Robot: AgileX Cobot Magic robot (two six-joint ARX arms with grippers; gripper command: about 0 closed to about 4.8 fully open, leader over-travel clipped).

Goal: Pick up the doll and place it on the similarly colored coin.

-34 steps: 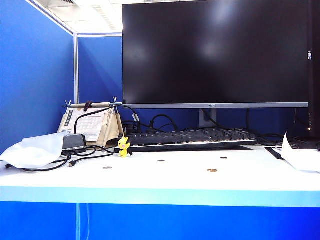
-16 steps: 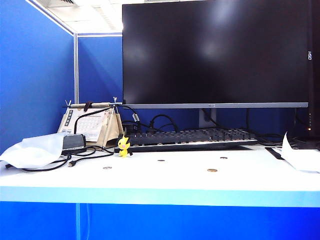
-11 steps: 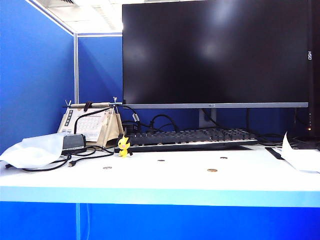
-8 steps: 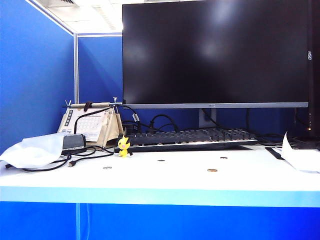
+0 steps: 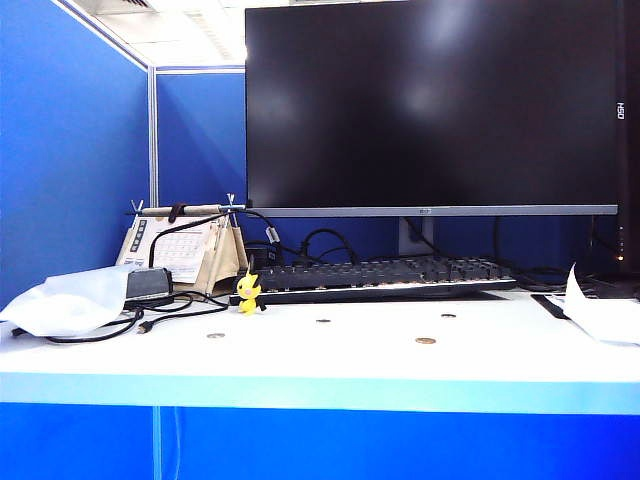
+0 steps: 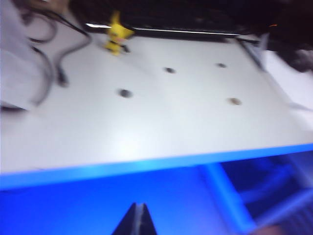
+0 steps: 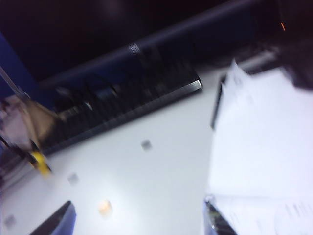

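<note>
Yellow doll stands untouched by the keyboard, well apart from the brassy coin, since the shut left gripper and half-open, empty right gripper both hang off the desk.

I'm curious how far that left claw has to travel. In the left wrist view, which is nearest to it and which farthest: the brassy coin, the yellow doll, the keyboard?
The left gripper, jaws shut, sits above table height, just out past the front edge.
1. The coin, on the open tabletop.
2. The doll, standing just in front of the keyboard.
3. The keyboard, along the back.
</note>
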